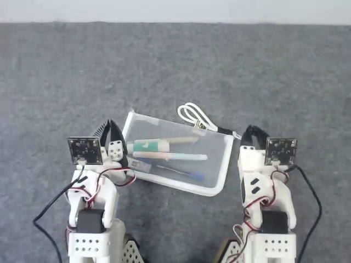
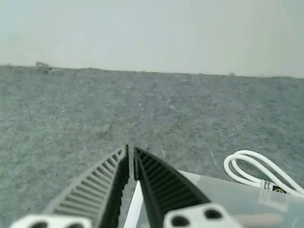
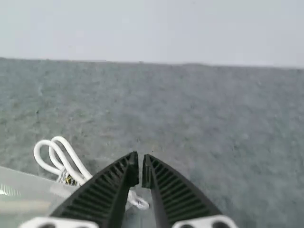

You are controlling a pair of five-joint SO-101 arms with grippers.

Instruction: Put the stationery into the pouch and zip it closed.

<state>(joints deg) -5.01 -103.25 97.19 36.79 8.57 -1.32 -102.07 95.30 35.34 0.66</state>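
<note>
Pouch between left gripper and right gripper, stationery inside.

pouch: clear, white-edged | pens: teal, white, blue | cord: white | table: speckled grey | jaws: black, ribbed

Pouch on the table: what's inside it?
Through the clear pouch show a green-banded pen, a pale pen and a blue pen. Its end under the left hand is covered.
</note>
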